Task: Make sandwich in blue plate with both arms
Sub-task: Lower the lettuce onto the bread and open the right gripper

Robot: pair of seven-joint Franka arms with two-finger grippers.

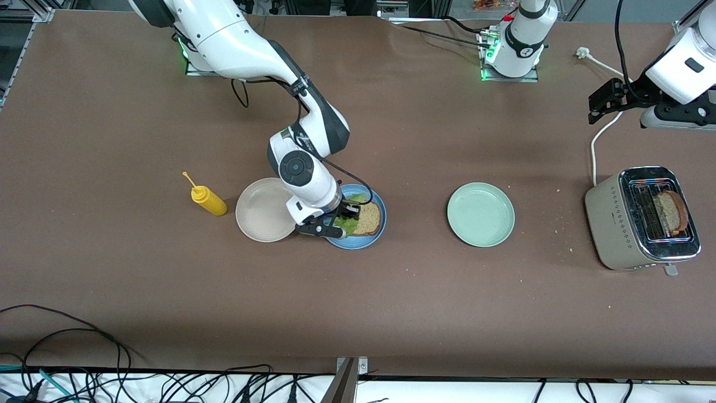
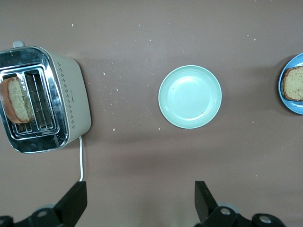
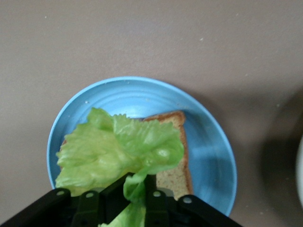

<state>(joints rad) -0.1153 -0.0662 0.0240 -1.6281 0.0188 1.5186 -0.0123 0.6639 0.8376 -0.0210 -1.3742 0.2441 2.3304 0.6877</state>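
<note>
The blue plate (image 1: 372,238) lies mid-table and holds one brown bread slice (image 1: 370,218). My right gripper (image 1: 342,219) is low over that plate, shut on a crinkled green lettuce leaf (image 1: 348,224). In the right wrist view the lettuce leaf (image 3: 118,153) hangs from the right gripper (image 3: 137,189) and drapes over the bread slice (image 3: 177,175) on the blue plate (image 3: 213,151). A second bread slice (image 1: 671,212) stands in the toaster (image 1: 609,224). My left gripper (image 1: 607,101) is open and empty, up in the air by the toaster's end of the table.
A beige plate (image 1: 263,210) sits next to the blue plate toward the right arm's end. A yellow squeeze bottle (image 1: 208,200) lies beside it. A pale green plate (image 1: 480,214) sits between the blue plate and the toaster. A white cord (image 1: 596,151) runs from the toaster.
</note>
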